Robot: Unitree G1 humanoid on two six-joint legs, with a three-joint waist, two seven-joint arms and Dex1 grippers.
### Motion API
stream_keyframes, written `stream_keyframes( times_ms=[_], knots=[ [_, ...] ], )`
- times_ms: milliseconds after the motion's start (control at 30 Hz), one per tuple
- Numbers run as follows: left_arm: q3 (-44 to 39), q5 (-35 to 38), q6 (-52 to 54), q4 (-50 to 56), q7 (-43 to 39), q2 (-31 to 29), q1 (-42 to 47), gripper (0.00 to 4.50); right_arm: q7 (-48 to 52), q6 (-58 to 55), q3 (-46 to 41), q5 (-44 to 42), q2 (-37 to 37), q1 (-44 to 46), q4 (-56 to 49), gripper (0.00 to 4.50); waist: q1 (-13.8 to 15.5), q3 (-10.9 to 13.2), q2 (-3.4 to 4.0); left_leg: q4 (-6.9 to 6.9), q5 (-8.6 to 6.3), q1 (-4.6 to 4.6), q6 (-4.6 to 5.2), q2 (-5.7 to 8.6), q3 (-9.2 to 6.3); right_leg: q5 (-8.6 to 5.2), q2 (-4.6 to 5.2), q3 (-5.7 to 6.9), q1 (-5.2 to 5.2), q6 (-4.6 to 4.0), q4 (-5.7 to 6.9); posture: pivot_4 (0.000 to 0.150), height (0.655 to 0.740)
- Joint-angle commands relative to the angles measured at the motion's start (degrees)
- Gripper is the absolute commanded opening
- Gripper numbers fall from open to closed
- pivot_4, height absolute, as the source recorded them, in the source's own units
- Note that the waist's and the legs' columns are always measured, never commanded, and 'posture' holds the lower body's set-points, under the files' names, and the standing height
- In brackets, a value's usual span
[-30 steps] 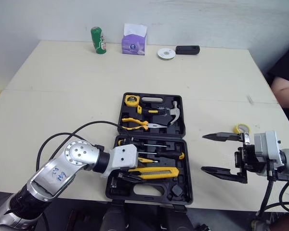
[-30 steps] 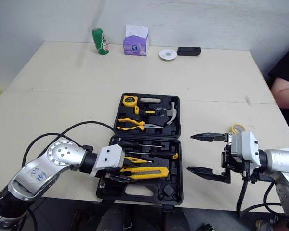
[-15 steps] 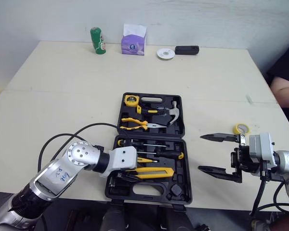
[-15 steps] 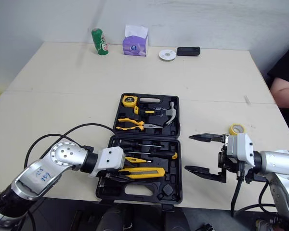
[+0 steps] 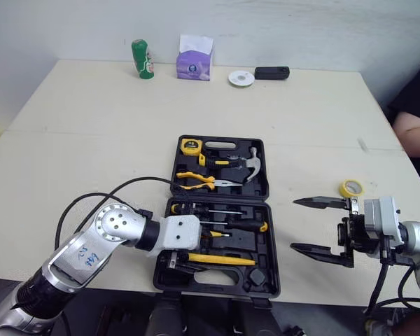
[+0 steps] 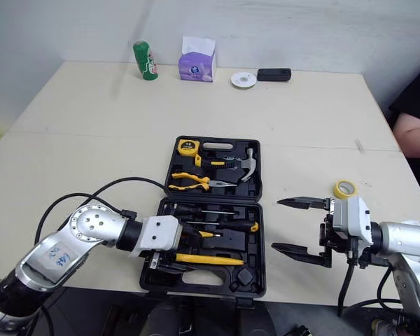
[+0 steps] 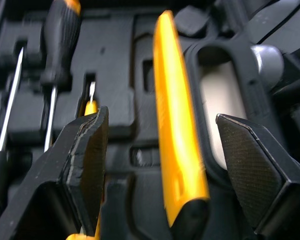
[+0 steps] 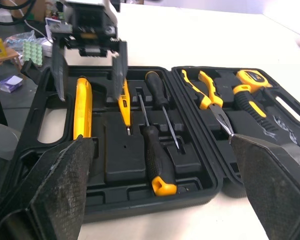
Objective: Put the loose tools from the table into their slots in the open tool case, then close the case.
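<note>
The black tool case [image 5: 274, 246] lies open at the table's near edge. Its far half holds a tape measure [image 5: 191, 146], pliers [image 5: 199, 180] and a hammer [image 5: 248, 162]; screwdrivers [image 5: 232, 223] lie in the near half. A yellow utility knife [image 5: 220, 259] lies lengthwise in the near half. My left gripper [image 7: 161, 116] is open over the knife's left end, its fingers [image 7: 85, 150] on either side of the handle and apart from it. My right gripper [image 5: 322, 225] hangs open over the table to the right of the case. A yellow tape roll [image 5: 351, 187] lies loose on the table beyond it.
Along the table's far edge stand a green can [image 5: 143, 59], a purple tissue box [image 5: 194, 61], a white disc [image 5: 241, 78] and a black device [image 5: 271, 72]. A person's arm [image 5: 413, 126] rests at the right edge. A black cable loops from my left arm [image 5: 105, 192].
The yellow knife has dropped lower in the near half of the case and now shows its narrow edge. The right gripper has barely shifted.
</note>
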State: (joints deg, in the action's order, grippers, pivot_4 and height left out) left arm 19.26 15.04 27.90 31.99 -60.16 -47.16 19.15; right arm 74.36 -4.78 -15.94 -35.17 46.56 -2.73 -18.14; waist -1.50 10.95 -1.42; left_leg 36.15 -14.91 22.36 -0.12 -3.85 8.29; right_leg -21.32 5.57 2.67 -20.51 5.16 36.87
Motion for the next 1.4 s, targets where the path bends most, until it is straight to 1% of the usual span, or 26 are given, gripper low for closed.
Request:
stream_keyframes(
  times_ms=[33, 133, 200, 300, 333, 367, 467, 500, 567, 733, 867, 1267, 1400],
  knots=[
    [-3.6, 2.6, -4.3, 0.8, -1.3, 0.9, -1.2, 3.63, 0.6, 1.4, 0.2, 0.0, -0.4, 0.6, 0.1, 4.50, 0.0, 0.0, 0.00, 0.00, 0.00, 0.00, 0.00, 0.00, 0.00, 0.00, 0.00, 0.00, 0.00, 0.00, 0.01, 0.150, 0.7400],
    [-4.9, 2.9, -8.5, -0.5, -2.5, 1.7, -2.5, 3.63, 0.9, 1.9, 0.1, 0.1, -0.3, 0.5, 0.8, 4.50, 0.0, 0.0, 0.00, -0.02, 0.00, 0.00, 0.00, -0.01, 0.00, 0.00, -0.01, 0.01, 0.00, 0.00, 0.00, 0.150, 0.7400],
    [-5.8, 4.3, -10.3, -1.1, -2.3, 3.6, -3.4, 3.63, 1.0, 2.1, -0.3, 0.2, -0.2, 0.2, 1.1, 4.50, 0.1, 0.0, 0.00, -0.01, 0.00, 0.00, 0.00, 0.00, -0.01, 0.00, -0.01, 0.02, 0.00, 0.00, 0.00, 0.150, 0.7400],
    [-5.5, 5.0, -12.8, -1.6, -4.0, 4.7, -4.1, 3.63, 1.0, 2.3, -0.7, 0.5, -0.1, -0.4, 1.4, 4.50, 0.1, 0.0, 0.00, 0.03, 0.00, 0.01, 0.01, 0.01, 0.00, 0.00, 0.01, 0.02, 0.01, 0.01, 0.00, 0.150, 0.7400],
    [-5.1, 5.4, -13.7, -1.5, -5.2, 4.7, -4.5, 3.07, 1.0, 2.4, -0.8, 0.5, 0.0, -0.6, 1.5, 4.50, 0.1, 0.0, 0.00, 0.03, 0.00, 0.01, 0.01, 0.01, 0.00, 0.01, 0.01, 0.02, 0.01, 0.01, 0.00, 0.150, 0.7400],
    [-4.8, 5.6, -14.3, -1.2, -6.1, 4.6, -5.0, 2.78, 1.0, 2.4, -0.9, 0.6, -0.1, -0.8, 1.5, 4.50, 0.1, 0.0, 0.00, 0.02, 0.00, 0.00, 0.01, 0.00, 0.00, 0.01, 0.00, 0.02, 0.01, 0.01, 0.01, 0.150, 0.7400],
    [-3.9, 4.7, -15.8, -0.7, -7.0, 4.6, -5.9, 1.38, 1.0, 2.6, -1.1, 0.7, 0.0, -1.3, 1.4, 4.50, -0.1, 0.0, 0.00, 0.02, 0.00, -0.01, 0.00, 0.00, 0.00, 0.01, -0.02, 0.01, 0.01, 0.01, 0.01, 0.150, 0.7400],
    [-2.9, 3.3, -16.7, -0.7, -7.1, 4.5, -6.5, 0.88, 1.0, 2.7, -1.2, 0.7, 0.1, -1.5, 1.4, 4.50, 0.0, 0.0, 0.00, 0.02, 0.00, -0.01, 0.00, 0.00, 0.00, 0.01, -0.02, 0.01, 0.01, 0.01, 0.01, 0.150, 0.7400],
    [-0.9, 0.5, -18.3, -1.1, -7.3, 4.2, -7.8, 0.04, 1.0, 2.8, -1.4, 0.6, 0.1, -1.9, 1.3, 4.50, 0.0, 0.0, 0.01, 0.02, 0.00, -0.02, 0.01, 0.00, 0.00, 0.01, -0.02, 0.01, 0.01, 0.01, 0.02, 0.150, 0.7400],
    [0.9, -3.7, -18.1, -3.4, -3.9, 5.1, -9.6, 0.04, 1.2, 2.6, -2.2, 0.0, 0.7, -2.3, 1.0, 4.50, 0.0, 0.0, 0.01, 0.02, 0.00, -0.01, 0.02, 0.00, 0.00, 0.01, -0.01, 0.01, 0.01, 0.01, 0.02, 0.150, 0.7400],
    [1.6, -6.4, -18.8, -4.3, -3.2, 4.8, -9.5, 0.04, 1.6, 2.5, -2.4, -0.3, 1.0, -2.5, 0.9, 4.50, 0.0, 0.0, 0.01, 0.02, -0.12, -0.02, 0.24, 0.00, -0.02, 0.01, 0.01, 0.01, 0.01, 0.01, 0.04, 0.150, 0.7400],
    [-1.5, -3.9, -14.8, -5.5, 0.1, 8.4, -7.3, 0.04, 1.3, 1.2, -1.5, -1.5, 0.6, -3.2, -0.9, 4.50, 0.0, 0.0, 0.01, 0.03, -0.11, -0.02, 0.23, 0.00, -0.02, 0.01, 0.02, 0.03, 0.02, 0.01, 0.06, 0.150, 0.7400],
    [-2.3, -3.1, -15.8, -6.1, -0.2, 9.1, -7.2, 0.04, 1.3, 0.8, -1.6, -1.4, 0.6, -3.4, -1.0, 4.50, 0.0, 0.0, 0.01, 0.03, -0.10, -0.02, 0.22, 0.00, -0.02, 0.01, 0.01, 0.03, 0.02, 0.01, 0.07, 0.150, 0.7400]
  ],
)
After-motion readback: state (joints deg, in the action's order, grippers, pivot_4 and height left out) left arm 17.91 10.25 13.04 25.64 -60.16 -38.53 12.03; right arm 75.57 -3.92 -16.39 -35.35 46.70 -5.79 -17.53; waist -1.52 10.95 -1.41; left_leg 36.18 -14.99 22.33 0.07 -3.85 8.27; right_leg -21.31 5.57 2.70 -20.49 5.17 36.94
